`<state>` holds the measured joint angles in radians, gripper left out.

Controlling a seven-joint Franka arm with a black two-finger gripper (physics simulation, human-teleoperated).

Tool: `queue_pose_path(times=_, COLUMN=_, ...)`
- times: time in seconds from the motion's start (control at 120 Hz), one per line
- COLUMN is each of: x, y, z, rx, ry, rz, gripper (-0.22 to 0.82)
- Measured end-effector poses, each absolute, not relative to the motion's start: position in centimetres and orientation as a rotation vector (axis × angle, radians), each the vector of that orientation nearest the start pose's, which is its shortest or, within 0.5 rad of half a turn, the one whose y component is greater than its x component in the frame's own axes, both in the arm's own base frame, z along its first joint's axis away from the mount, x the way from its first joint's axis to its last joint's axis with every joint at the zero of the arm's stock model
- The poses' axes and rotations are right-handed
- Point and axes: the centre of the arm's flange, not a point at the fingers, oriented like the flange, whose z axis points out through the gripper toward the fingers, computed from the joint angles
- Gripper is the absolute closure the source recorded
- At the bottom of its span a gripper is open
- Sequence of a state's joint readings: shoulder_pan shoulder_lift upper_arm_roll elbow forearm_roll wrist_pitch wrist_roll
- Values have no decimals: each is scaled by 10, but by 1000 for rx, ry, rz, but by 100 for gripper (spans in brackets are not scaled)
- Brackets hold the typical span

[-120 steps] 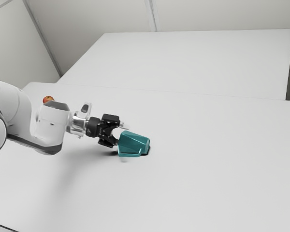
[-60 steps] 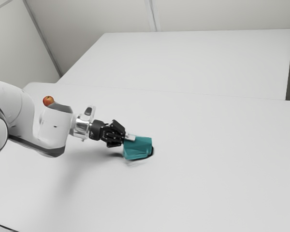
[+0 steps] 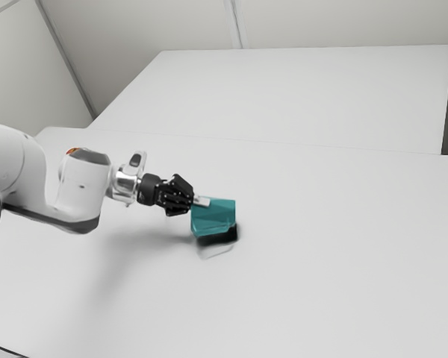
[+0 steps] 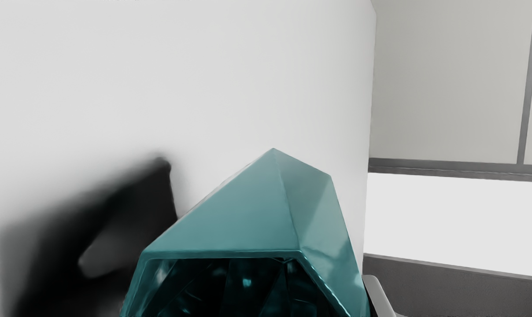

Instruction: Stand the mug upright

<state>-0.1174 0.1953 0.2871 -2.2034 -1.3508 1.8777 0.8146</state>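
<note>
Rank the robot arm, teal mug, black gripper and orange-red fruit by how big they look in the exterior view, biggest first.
1. Robot arm
2. Teal mug and black gripper: too alike to rank
3. Orange-red fruit: just a sliver shows past the arm, so this is its visible part

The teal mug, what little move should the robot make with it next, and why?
Probably a slow turn of the gripper to swing the open end of the mug upward: it is sideways now, that end facing the gripper, with a dark shadow beneath.
</note>
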Motion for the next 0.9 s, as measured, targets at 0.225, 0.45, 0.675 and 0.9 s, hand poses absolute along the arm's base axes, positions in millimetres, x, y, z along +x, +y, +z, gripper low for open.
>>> queue_pose_path(times=0.225, x=556, y=8, z=361, rx=2146, ry=-16, rz=196, gripper=75)
queue_pose_path(times=0.45, x=568, y=34, z=395, rx=2562, ry=-297, rz=96, gripper=75)
queue_pose_path(times=0.675, x=578, y=50, z=410, rx=2920, ry=-465, rz=-47, gripper=75)
queue_pose_path(times=0.9, x=592, y=42, z=394, rx=3130, ry=-496, rz=-92, gripper=74)
